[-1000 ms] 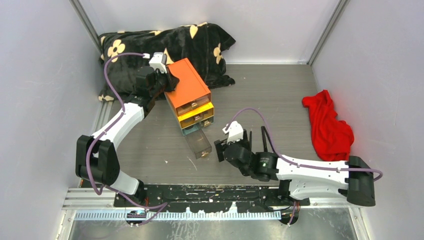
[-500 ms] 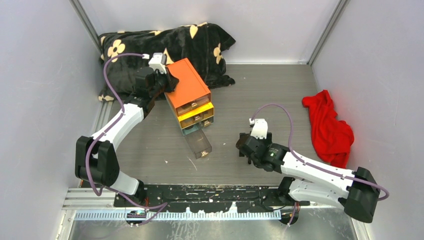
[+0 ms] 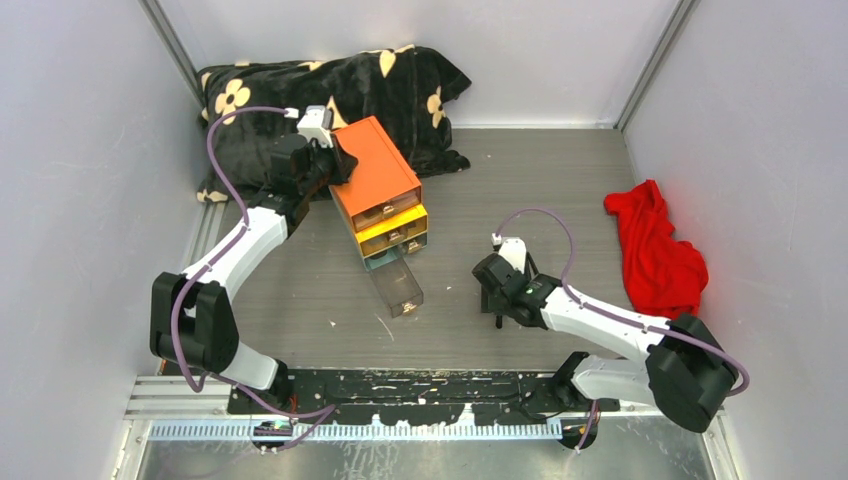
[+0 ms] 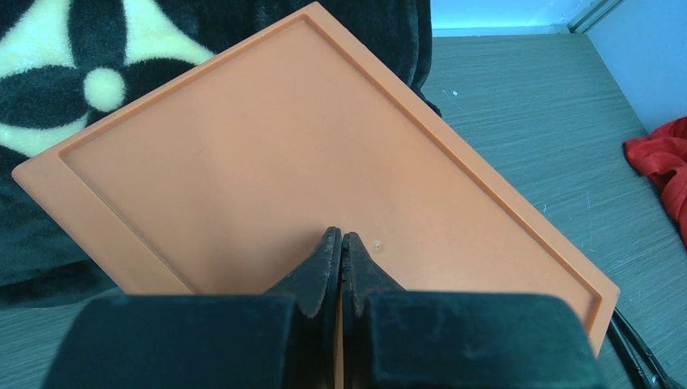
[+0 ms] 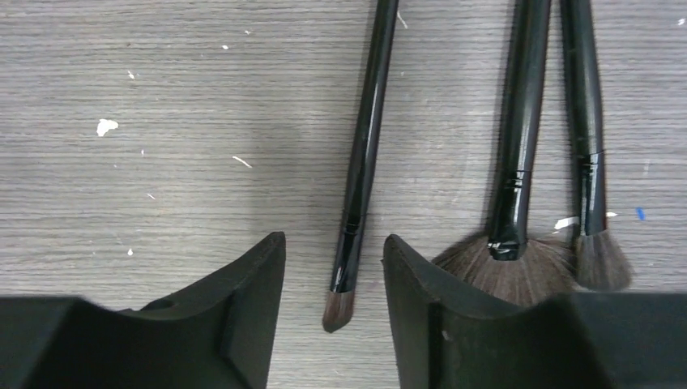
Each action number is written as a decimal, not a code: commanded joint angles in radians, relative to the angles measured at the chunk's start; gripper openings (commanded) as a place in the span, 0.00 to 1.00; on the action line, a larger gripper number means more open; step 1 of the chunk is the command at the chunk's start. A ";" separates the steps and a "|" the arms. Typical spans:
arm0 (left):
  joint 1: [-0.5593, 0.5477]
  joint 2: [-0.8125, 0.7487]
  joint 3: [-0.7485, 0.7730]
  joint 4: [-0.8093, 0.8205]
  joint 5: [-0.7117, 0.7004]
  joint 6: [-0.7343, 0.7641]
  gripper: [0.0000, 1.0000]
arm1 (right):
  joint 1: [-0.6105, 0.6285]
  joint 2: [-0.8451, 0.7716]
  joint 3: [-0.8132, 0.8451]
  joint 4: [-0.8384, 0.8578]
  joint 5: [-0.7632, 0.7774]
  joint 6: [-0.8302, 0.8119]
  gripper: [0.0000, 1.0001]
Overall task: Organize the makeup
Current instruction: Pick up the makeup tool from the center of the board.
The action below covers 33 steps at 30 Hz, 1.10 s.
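The right end effector, open, straddles the thinnest brush near its bristles, handle lying along the fingers. The left end effector, closed empty, sits atop the orange box.

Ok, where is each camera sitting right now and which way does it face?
Top external: above and behind the bases, looking down on the table; both arms show whole.
Left wrist: on the left arm, looking down past the shut left pincer at the orange box top.
Right wrist: straight down at three black brushes, the thinnest brush inside the open right pincer.
Shared: top and left wrist both show the orange box.
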 commanded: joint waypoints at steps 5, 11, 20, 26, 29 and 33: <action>0.010 0.056 -0.061 -0.234 -0.017 0.028 0.01 | -0.029 0.001 -0.014 0.064 -0.035 0.004 0.47; 0.009 0.055 -0.060 -0.232 -0.014 0.027 0.01 | -0.040 0.031 -0.050 0.102 -0.062 0.024 0.47; 0.010 0.052 -0.065 -0.231 -0.027 0.028 0.01 | -0.075 0.062 -0.049 0.105 -0.085 0.019 0.47; 0.009 0.049 -0.065 -0.232 -0.034 0.030 0.01 | -0.078 0.087 -0.043 0.086 -0.084 0.031 0.28; 0.010 0.048 -0.065 -0.232 -0.031 0.030 0.01 | -0.077 0.086 -0.044 0.073 -0.085 0.038 0.14; 0.010 0.044 -0.069 -0.235 -0.035 0.031 0.01 | -0.078 0.053 -0.039 0.041 -0.089 0.034 0.04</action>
